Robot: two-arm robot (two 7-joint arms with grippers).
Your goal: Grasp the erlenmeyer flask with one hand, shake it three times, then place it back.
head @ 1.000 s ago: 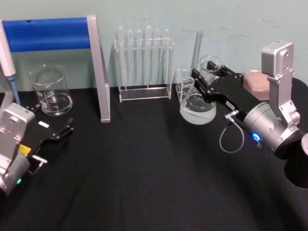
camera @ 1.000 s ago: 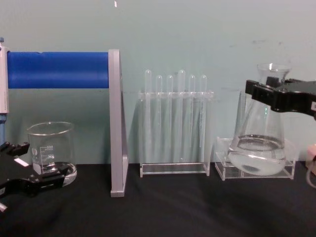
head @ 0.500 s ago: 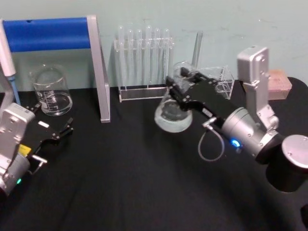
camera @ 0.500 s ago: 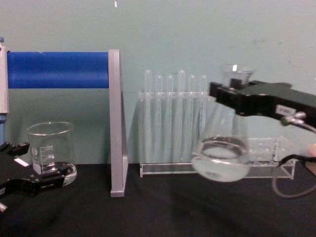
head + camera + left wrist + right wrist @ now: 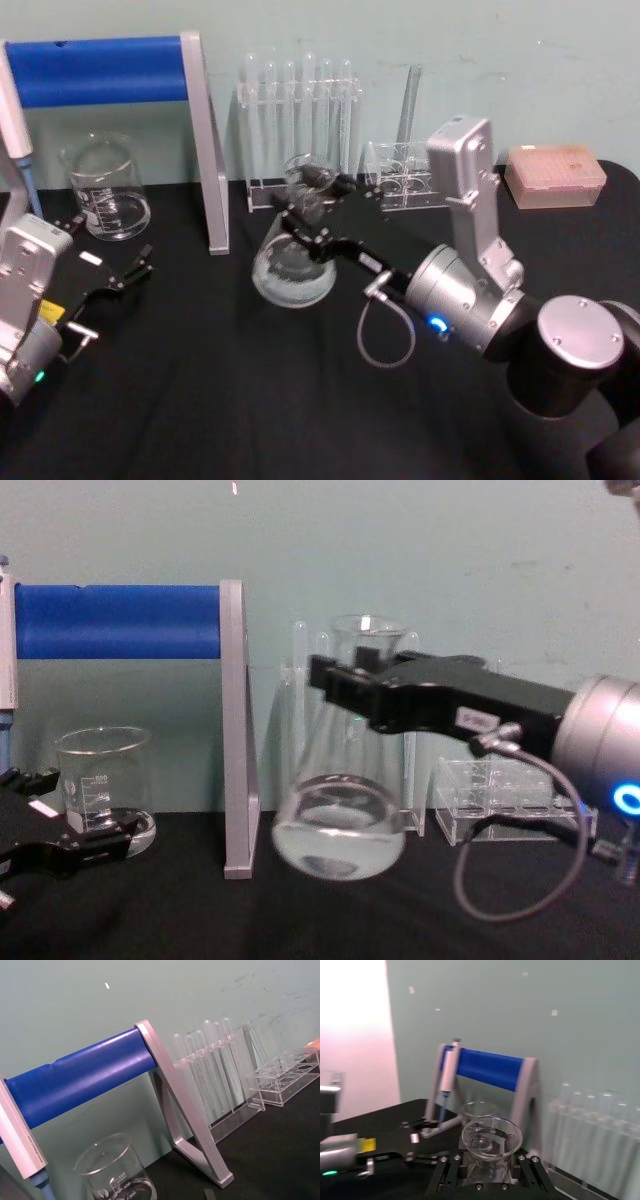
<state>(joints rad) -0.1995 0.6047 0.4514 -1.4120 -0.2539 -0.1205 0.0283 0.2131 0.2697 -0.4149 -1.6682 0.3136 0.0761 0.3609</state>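
— Where is the erlenmeyer flask?
— Just in front of the test tube rack, slightly tilted. The right gripper is clamped around its neck.
— What does the chest view add to the head view?
— It shows clear liquid pooled in the flask's wide base, and the flask overlapping the rack. The right wrist view looks down into the flared rim, held between the black fingers.
— And the left gripper?
— It is well to the left of the rack, fingers spread, holding nothing.

On the black table stand a beaker, blue-barred stand, test-tube rack, small clear rack and pink box.
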